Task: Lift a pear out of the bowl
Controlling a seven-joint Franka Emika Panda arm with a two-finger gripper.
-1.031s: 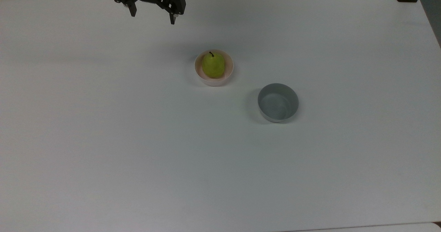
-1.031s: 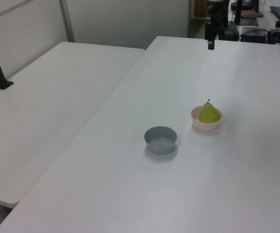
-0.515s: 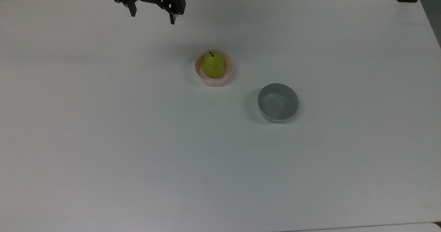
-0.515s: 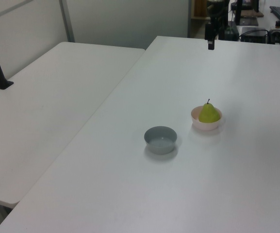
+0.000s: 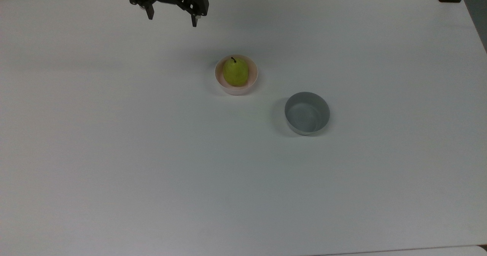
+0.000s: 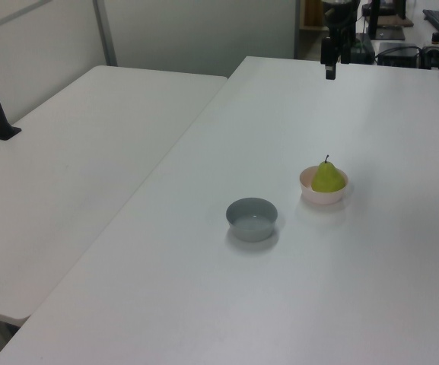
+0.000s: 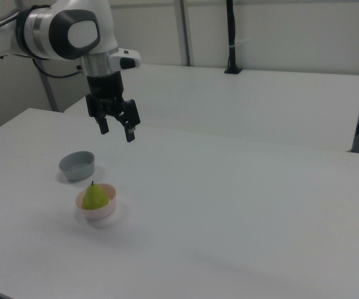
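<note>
Shifting slightly toward the top view's right since a second ago, the gripper (image 5: pixel 172 19) is hanging above the table's (image 5: pixel 114 153) far edge at the top of that view, while the pear and both bowls are lying just where they were. Its two dark fingers (image 5: pixel 194 20) are standing well spread, pointing down, with nothing between them.

One pear (image 5: pixel 235 72) is sitting in the bowl (image 5: pixel 254 81), stem up and leaning toward the top view's upper edge. It is lying well apart from the gripper: lower and to the right in the top view, with bare tabletop between them. In the right view the gripper (image 7: pixel 116 131) is hovering above and a little to the right of the pear (image 7: pixel 94 197), clear of the pink bowl (image 7: pixel 104 213). In the left view the pear (image 6: pixel 328 179) is resting in its bowl (image 6: pixel 322 197) nearer the camera, and the gripper (image 6: pixel 330 68) is showing far back near the top edge.

Counting things: one pear, two bowls, one gripper. The second bowl, the grey bowl (image 5: pixel 307 113), is standing near the pink one, down and to the right in the top view, not touching it. In the right view the grey bowl (image 7: pixel 77 166) is showing behind the pink one, in the left view (image 6: pixel 252 219) down-left of it.
</note>
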